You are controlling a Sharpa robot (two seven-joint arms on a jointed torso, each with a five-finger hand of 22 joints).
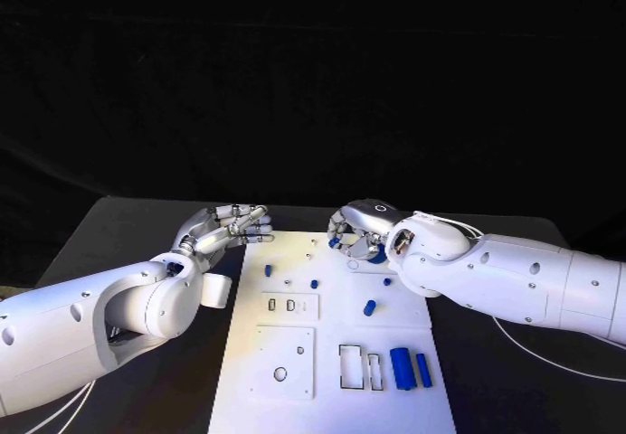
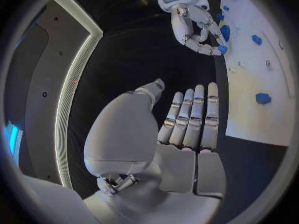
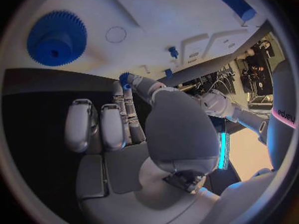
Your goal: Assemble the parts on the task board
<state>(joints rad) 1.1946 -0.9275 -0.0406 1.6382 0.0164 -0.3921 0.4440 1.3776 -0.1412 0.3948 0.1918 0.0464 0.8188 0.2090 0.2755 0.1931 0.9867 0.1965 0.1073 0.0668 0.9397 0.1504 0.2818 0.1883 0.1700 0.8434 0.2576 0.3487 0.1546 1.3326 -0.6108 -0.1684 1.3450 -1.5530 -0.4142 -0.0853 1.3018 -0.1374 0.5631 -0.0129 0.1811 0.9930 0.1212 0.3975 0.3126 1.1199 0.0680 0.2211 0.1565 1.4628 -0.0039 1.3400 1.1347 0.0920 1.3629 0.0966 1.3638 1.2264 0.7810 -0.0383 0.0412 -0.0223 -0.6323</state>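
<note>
The white task board lies in the middle of the black table. My right hand hovers over the board's far end and pinches a small blue part between thumb and a fingertip. Beside that hand sits a blue gear on the board. My left hand is at the board's far left corner, fingers straight and side by side, holding nothing; its fingers hover above the board's edge. Small blue pegs stand on the board.
Two blue cylinders lie near the board's front right, beside rectangular slots. More blue pieces sit on the board. A white cable runs over the table at the right.
</note>
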